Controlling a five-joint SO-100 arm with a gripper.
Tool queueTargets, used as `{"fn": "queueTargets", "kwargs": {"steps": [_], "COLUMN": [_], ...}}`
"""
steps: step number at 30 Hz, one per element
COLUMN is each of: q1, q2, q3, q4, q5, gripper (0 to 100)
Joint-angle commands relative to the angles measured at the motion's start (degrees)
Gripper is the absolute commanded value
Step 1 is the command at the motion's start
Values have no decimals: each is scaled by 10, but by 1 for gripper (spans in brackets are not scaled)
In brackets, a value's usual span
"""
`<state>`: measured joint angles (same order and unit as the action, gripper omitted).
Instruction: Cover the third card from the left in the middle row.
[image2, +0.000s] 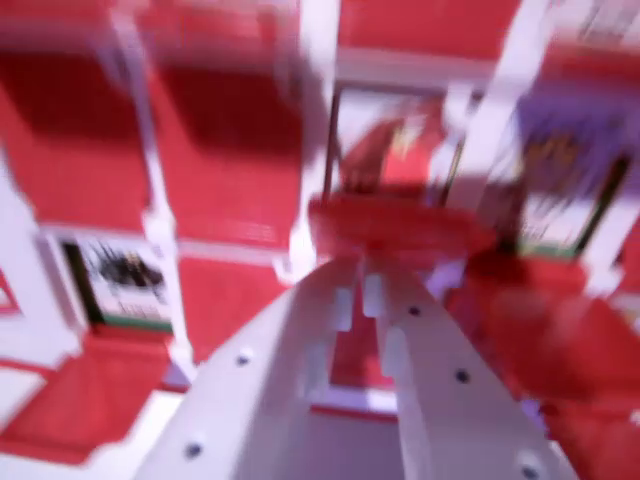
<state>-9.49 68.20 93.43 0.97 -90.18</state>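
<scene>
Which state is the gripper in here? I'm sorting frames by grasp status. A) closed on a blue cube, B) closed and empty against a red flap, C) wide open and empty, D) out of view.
B: the white gripper has its jaws closed and empty against a red flap, which hangs in front of a face-up card, though motion blur softens the detail.

Matt white plastic fingers; red flaps, finish blurred.

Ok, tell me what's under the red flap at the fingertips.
Under the red flap at the fingertips lies a face-up card; its lower part is covered, and blur hides the picture.
</scene>
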Motion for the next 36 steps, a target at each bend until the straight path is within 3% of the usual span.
{"fn": "queueTargets", "kwargs": {"steps": [1, 22, 36], "q1": [7, 11, 3], "q2": [50, 41, 186], "q3": [-83, -111, -56], "q4": [-25, -4, 98], "q5": [4, 6, 20], "gripper": [0, 0, 0]}}
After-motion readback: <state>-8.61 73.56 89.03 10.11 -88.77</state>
